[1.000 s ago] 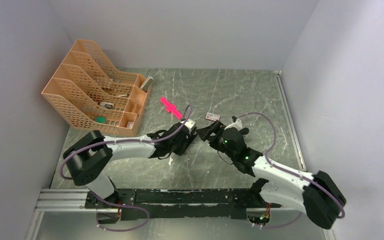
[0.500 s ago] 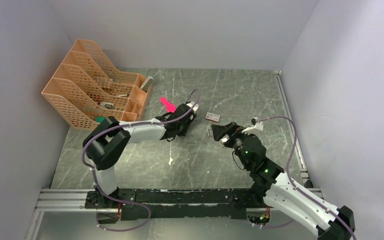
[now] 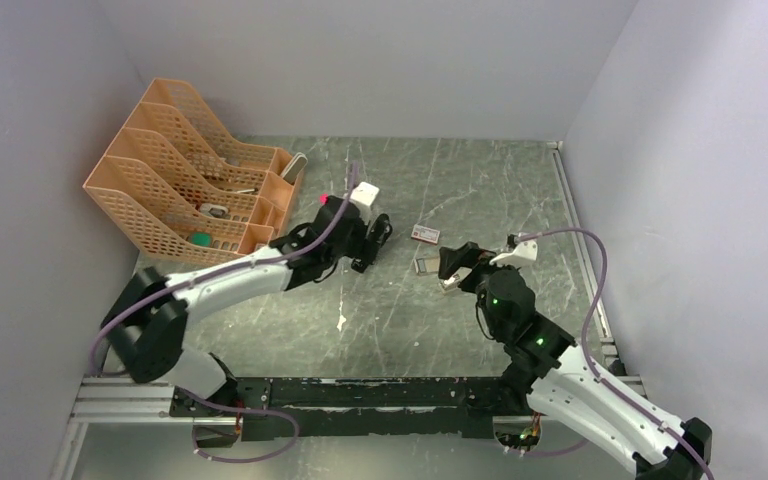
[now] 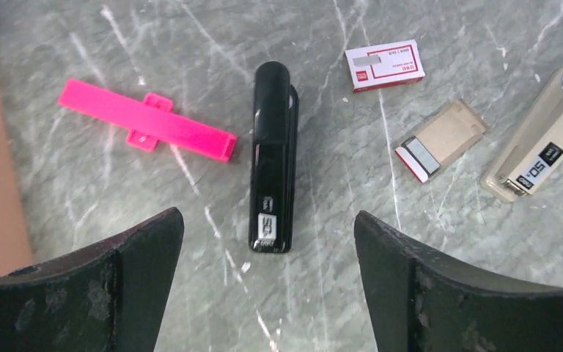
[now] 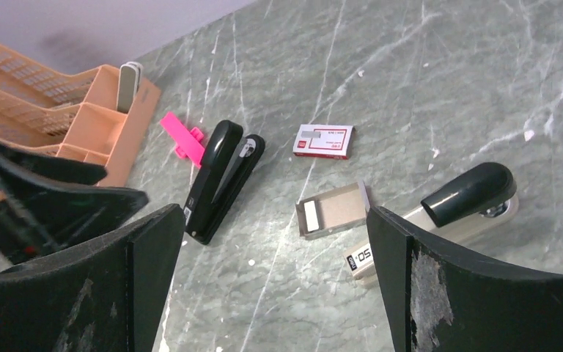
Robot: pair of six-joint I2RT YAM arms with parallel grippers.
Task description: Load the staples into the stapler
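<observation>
Black stapler (image 4: pixel 273 158) lies flat, long axis toward left gripper (image 4: pixel 266 220)

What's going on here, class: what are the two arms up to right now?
Neither arm holds anything. The left hand and the right hand both hang open above the grey marbled table. The long black desk stapler lies on it beside a bright pink plastic piece. The short silvery strip of staples sits in a brown cardboard tray, near a small white box with red print and a beige stapler. Loading is over.
</observation>
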